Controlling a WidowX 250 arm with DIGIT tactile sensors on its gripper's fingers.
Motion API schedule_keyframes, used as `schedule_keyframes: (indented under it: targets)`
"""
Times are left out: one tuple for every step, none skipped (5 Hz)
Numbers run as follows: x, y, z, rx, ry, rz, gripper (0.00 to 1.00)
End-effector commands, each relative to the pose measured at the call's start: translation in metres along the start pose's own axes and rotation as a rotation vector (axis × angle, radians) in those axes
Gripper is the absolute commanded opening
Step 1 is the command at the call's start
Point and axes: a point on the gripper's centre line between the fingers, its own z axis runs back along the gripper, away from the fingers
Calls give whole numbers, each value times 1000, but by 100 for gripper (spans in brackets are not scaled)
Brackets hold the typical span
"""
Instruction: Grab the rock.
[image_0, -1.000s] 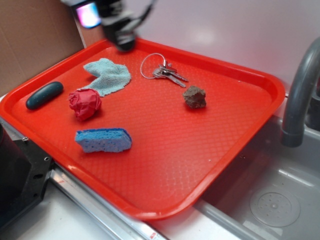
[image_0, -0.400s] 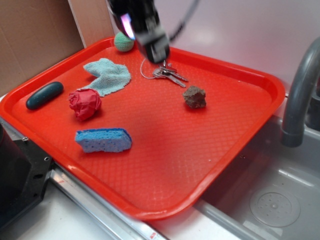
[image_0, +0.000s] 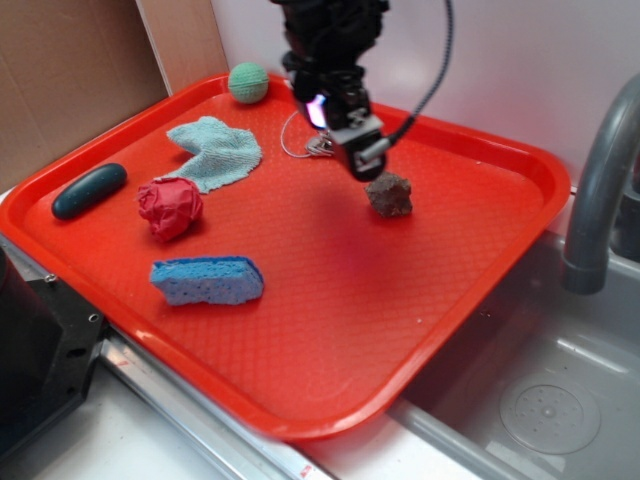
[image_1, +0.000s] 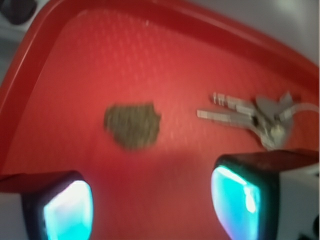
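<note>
Presently, the gripper (image_1: 152, 205) is seen spread wide, its two lit fingers (image_1: 67, 210) standing apart at the bottom of the wrist view with nothing held between them. Ahead of the fingers and slightly toward the left one, the rock (image_1: 132, 125) is found lying free on the red tray (image_1: 60, 65), untouched. Ahead of the right finger, a bunch of keys (image_1: 250, 117) is noted, set apart from the rock by bare tray. In the exterior view the gripper (image_0: 362, 160) is placed just beside the rock (image_0: 389, 194) and above it; contact is not shown. Well clear of the fingers, a dark oblong object (image_0: 89, 190), a crumpled red paper ball (image_0: 169, 207), a blue sponge (image_0: 207, 280), a light blue cloth (image_0: 215, 150) and a green ball (image_0: 248, 82) are recorded on the tray. The rock is judged to be hard, rigid and fairly dense for its size, with rough faces that should hold well against the pads. Because its shape is lumpy and angular, a hold across its two broadest opposing faces, low on the body, is advised, so that it is not squeezed out sideways.
</note>
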Motion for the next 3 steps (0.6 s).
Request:
schedule_keyframes:
  targets:
    - [43,-4,-14,-21,0,13,100]
    - [44,-8,-25,-25,30,14,100]
    - [39,-11,-26,-36,22,17,100]
